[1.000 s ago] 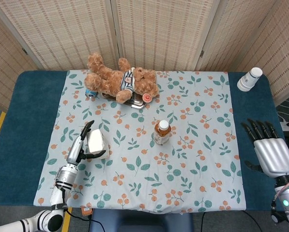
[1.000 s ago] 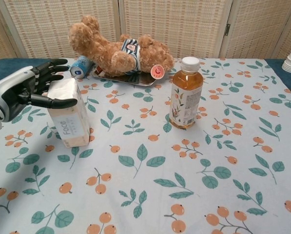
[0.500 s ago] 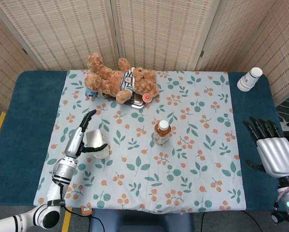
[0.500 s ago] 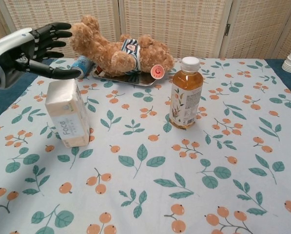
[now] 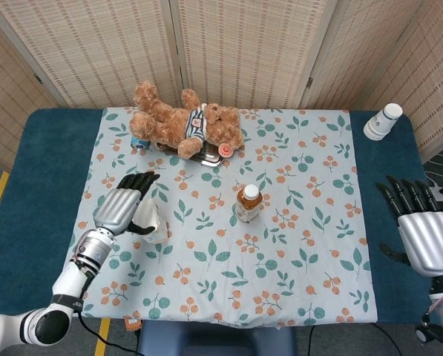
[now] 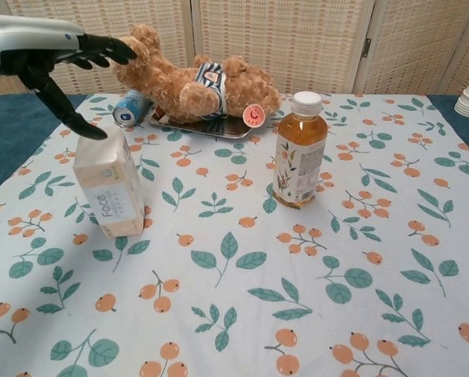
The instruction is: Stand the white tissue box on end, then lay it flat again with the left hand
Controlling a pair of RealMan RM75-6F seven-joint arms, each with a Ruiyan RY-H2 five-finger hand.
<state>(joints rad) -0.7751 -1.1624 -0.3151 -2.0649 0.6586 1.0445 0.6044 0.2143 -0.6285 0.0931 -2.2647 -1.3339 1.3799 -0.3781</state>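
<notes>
1. We find the box (image 6: 108, 187) standing on end on the counter (image 6: 313, 314).
2. Left hand (image 6: 42, 49) hovers above it, fingers spread, holding nothing.
3. Right hand (image 5: 423, 233) open, empty.

plush teddy bear (image 6: 191, 78), printed tablecloth (image 6: 313, 267)

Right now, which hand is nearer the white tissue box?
Left. The left hand hovers open just above the upright tissue box; the right hand sits at the table's far right edge.

white tissue box (image 6: 108, 187), brown teddy bear (image 6: 188, 81), leaf-patterned tablecloth (image 6: 336, 259)
</notes>
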